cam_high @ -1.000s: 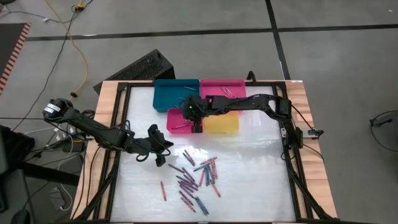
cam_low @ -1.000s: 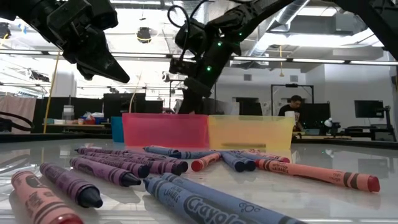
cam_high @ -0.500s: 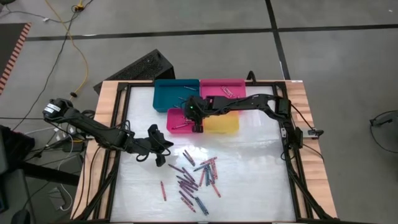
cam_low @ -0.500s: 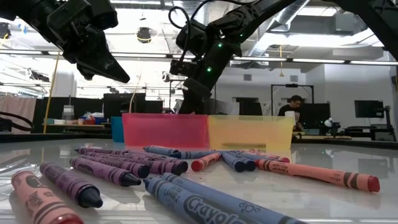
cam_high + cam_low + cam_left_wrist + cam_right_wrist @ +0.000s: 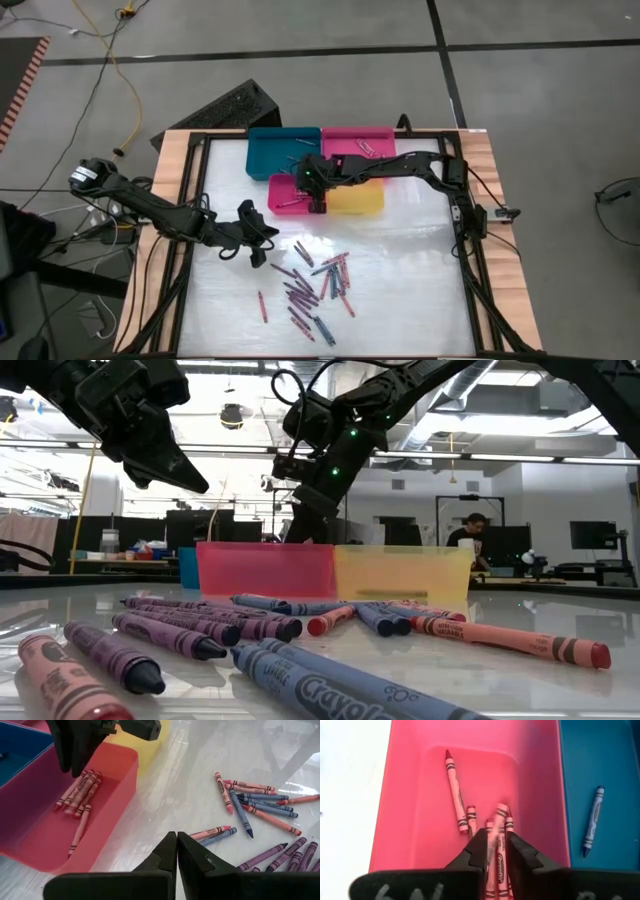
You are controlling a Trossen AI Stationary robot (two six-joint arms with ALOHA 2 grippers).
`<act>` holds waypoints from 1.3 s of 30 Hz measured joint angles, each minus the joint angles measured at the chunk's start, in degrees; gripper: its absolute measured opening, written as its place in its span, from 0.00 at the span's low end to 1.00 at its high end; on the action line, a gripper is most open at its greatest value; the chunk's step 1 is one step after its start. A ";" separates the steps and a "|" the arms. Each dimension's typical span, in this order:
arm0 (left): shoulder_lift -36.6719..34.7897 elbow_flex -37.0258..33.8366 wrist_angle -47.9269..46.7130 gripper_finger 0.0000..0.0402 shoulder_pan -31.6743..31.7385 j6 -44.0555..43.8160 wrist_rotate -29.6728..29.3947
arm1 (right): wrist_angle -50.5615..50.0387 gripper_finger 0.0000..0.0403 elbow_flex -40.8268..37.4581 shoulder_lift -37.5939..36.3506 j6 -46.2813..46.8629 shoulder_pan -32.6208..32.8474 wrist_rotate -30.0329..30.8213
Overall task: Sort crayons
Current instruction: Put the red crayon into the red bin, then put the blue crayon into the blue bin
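Several loose crayons [image 5: 315, 285], red, purple and blue, lie on the white table near its front. More red crayons [image 5: 456, 790] lie in the red tray [image 5: 284, 195]. My right gripper [image 5: 497, 845] hangs over that tray, pointing down, its fingers a little apart and empty. The bunch of red crayons [image 5: 77, 795] on the tray floor shows through the gap. My left gripper [image 5: 177, 851] is shut and empty, raised above the table to the left of the loose crayons.
A blue tray [image 5: 283, 152] with a blue crayon [image 5: 592, 820], a pink tray [image 5: 357, 142] and a yellow tray [image 5: 357, 197] stand against the red one at the table's far side. A black frame [image 5: 190, 200] edges the table. Bare table lies between the trays and the loose crayons.
My right gripper has stayed over the red tray and its fingers have parted a little.
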 joint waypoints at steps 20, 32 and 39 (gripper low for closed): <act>0.00 0.00 -0.02 0.00 0.01 0.04 0.00 | -26.12 0.20 18.25 -0.63 2.14 10.57 0.09; 0.00 0.01 0.00 0.00 0.00 0.00 0.00 | -28.15 0.20 14.36 -0.70 4.03 25.89 0.07; 0.00 0.02 0.09 0.00 0.02 -0.07 -0.02 | -21.01 0.20 7.22 -0.67 5.95 29.33 0.09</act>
